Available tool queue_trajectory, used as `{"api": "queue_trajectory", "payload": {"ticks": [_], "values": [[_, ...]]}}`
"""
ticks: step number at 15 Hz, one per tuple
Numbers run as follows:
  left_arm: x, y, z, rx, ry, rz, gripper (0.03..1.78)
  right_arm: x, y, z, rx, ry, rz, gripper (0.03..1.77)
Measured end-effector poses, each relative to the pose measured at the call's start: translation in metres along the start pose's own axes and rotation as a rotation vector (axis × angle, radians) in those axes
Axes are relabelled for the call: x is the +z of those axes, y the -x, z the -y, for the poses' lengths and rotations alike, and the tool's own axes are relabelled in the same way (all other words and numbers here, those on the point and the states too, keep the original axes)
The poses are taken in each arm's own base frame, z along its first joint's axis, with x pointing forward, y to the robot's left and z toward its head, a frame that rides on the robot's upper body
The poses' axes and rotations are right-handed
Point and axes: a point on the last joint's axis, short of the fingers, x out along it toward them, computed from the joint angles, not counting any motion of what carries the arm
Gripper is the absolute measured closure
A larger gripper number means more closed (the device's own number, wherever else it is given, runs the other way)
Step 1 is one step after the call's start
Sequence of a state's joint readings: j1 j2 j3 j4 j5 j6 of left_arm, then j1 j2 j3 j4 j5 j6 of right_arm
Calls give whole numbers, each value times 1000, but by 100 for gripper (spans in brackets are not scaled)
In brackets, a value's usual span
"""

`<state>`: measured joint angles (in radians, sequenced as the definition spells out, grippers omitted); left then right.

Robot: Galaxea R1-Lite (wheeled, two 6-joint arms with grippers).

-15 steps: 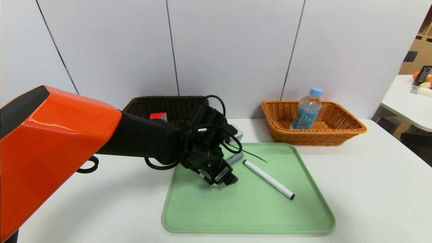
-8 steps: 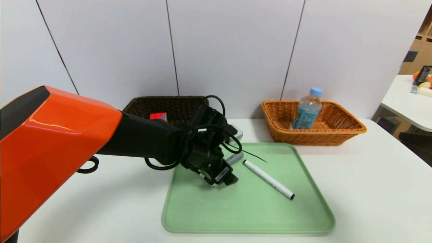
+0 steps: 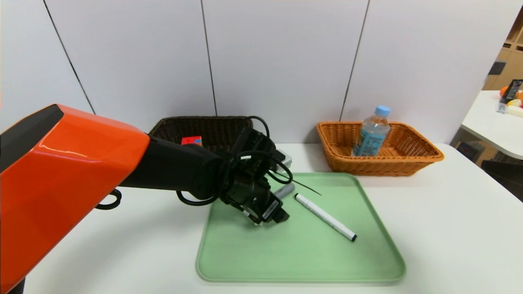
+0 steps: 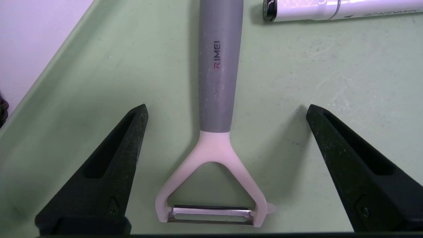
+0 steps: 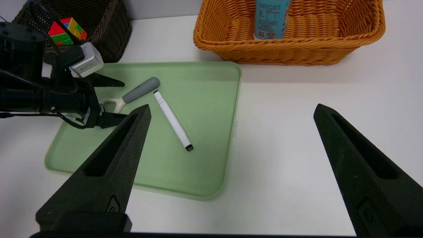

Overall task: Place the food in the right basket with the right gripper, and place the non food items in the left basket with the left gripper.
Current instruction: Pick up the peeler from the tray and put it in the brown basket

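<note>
The tray [image 3: 302, 261] on the worktop [image 3: 461, 245] carries the peeler [image 4: 216, 99] and the marker [image 3: 325, 217]. The left pincer [image 4: 227, 109] is positioned over the tray, fingers apart; the peeler lies between them, ungripped. The right pincer [image 5: 232, 107], fingers apart, is idle over the worktop.
</note>
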<state>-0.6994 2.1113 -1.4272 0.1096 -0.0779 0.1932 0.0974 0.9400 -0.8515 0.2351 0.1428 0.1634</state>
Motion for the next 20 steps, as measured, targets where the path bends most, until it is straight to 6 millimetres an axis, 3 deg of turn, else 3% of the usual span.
{"api": "queue_trajectory", "payload": {"ticks": [6,9,13,14,15,20], "values": [[-1,0,0,0,-1,-2,15,0,0,0,-1,0,-1,10],[-1,0,0,2,0,-4,65,0,0,0,-1,0,-2,10],[0,1,0,4,8,1,108,0,0,0,3,1,-2,10],[0,2,0,4,10,2,153,0,0,0,4,1,-2,10],[0,2,-1,6,16,3,159,0,0,0,4,1,-3,10],[1,4,-1,7,25,7,159,-1,1,0,4,1,-5,10]]}}
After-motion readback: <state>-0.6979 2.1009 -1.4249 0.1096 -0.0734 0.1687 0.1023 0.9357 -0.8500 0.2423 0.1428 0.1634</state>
